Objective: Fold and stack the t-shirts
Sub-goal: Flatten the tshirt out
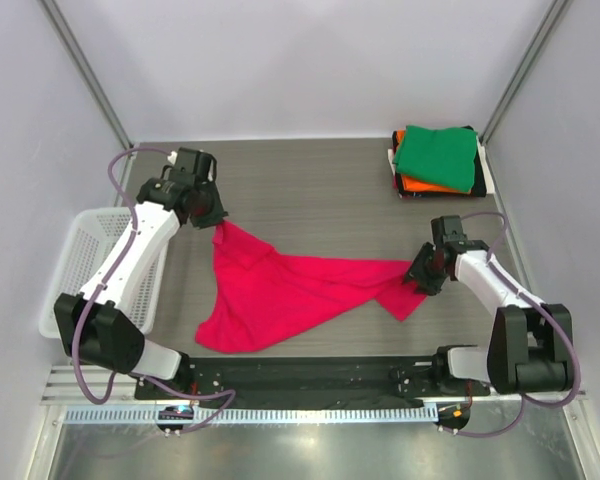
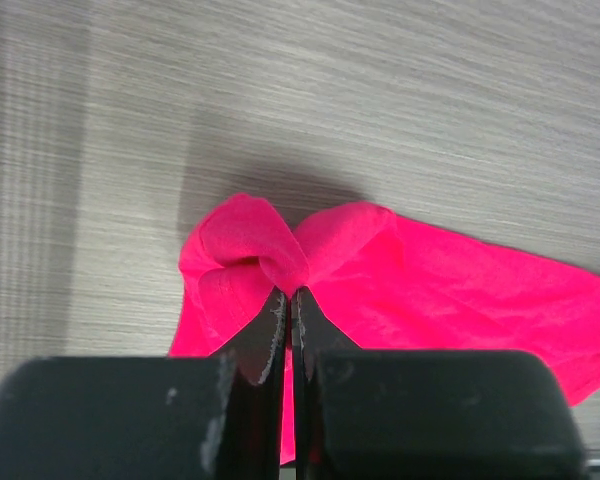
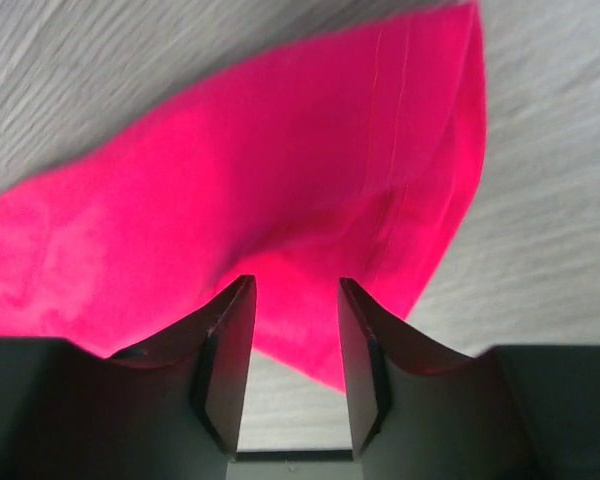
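- Top external view: one pink-red t-shirt (image 1: 280, 295) lies unfolded and rumpled across the middle of the table (image 1: 320, 190), with a gripper at each end.
- Only this view shows the stack of folded t-shirts (image 1: 438, 160) in the far right corner. Green is on top, orange is under it, and dark and white edges show, so four colours counted.
- Only this view shows the one white mesh basket (image 1: 85, 265) at the table's left edge.
- Left wrist view: left gripper (image 2: 288, 292) has its fingers pressed together, pinching a bunched corner of the pink-red t-shirt.
- Right wrist view: right gripper (image 3: 295, 285) has its fingers parted over the shirt's hemmed end, not clamped.
- Count: two grippers, one loose shirt, one stack, one basket.
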`<state>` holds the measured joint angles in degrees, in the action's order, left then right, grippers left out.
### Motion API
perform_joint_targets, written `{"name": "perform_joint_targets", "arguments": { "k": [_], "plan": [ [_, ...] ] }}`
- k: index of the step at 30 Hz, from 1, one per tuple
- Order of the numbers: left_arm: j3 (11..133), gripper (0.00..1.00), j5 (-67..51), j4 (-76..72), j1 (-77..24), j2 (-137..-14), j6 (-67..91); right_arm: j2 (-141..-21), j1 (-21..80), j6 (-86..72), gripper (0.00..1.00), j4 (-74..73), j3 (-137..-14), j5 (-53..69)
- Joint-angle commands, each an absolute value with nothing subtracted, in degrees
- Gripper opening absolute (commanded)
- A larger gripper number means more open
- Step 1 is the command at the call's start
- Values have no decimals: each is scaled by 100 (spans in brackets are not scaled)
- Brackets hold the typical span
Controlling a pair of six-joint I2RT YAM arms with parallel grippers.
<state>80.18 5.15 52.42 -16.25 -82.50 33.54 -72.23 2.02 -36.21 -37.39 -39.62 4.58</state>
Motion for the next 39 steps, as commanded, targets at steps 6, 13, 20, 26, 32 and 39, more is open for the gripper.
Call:
{"name": "perform_joint_targets", "arguments": {
  "k": [6,13,20,26,32,39],
  "plan": [
    [7822,0,290,4931,-1573,-7981,3217,-8024,70,-3454,48,-2892,-4174,229],
    [7682,0,334,4922,-1556,-7928,3191,-8271,-123,-3235,56,-2813,-4956,44],
    [7559,0,343,4852,-1556,-7936,3182,-8481,-123,-3024,56,-2259,-5054,790],
    [7401,0,351,4817,-1556,-7875,3173,-7385,-97,-3199,52,-2417,-4378,774],
    [7234,0,273,4711,-1556,-7875,3225,-6460,0,-3313,48,-2663,-3745,808],
    [7128,0,220,4649,-1556,-7813,3296,-6679,228,-3340,46,-2190,-3367,1046]
  ]
}}
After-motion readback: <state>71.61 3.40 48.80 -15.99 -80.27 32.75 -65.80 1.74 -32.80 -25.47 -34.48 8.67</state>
